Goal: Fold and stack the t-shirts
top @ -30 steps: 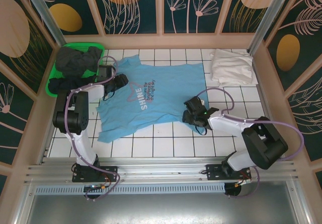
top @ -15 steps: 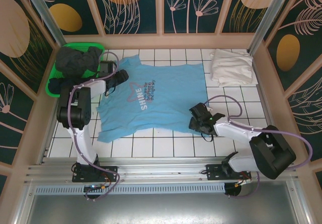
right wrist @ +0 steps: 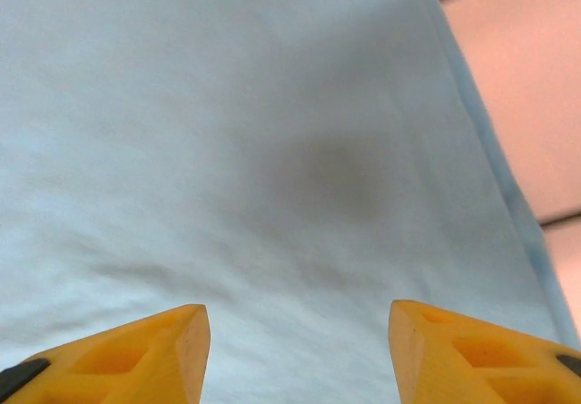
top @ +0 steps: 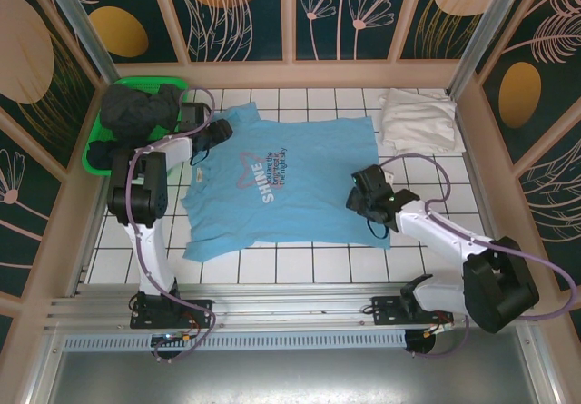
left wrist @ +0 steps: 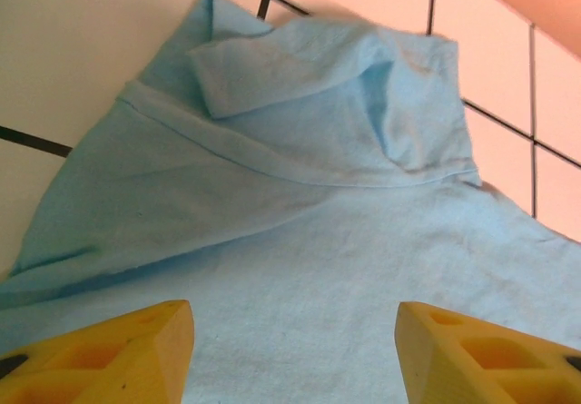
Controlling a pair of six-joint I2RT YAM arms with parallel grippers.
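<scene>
Sky-blue t-shirt (top: 290, 186) lies spread print-up on the white tiled table (top: 300, 263), between the two grippers. It sits flatter and squarer than a second ago: the hem side by the right gripper was bunched and pulled in, and now it runs out straight, with the lower corner reaching further toward the right arm. The whole shirt has shifted a little toward the right arm

Left gripper (top: 218, 133) is at the far sleeve, on the shoulder edge. It has crept slightly up and away since the earlier frames. In the left wrist view its yellow fingertips (left wrist: 136, 349) stand wide apart with blue cloth flat beneath and ahead of them, nothing pinched. Just ahead of the fingers the sleeve cuff is folded back on itself, tile beyond it

Right gripper (top: 363, 197) is over the hem end of the shirt, moved up and outward from where it was a second ago. In the right wrist view its yellow fingertips (right wrist: 145, 349) are also spread apart over smooth blue fabric. The shirt's edge runs along the right side of that view with bare tile past it

White t-shirt (top: 416, 121) lies folded, well beyond the right gripper in the far corner, unchanged. Dark t-shirts (top: 136, 112) are heaped in the green basket (top: 95, 154), just beside the left gripper on its outer side, same as before
</scene>
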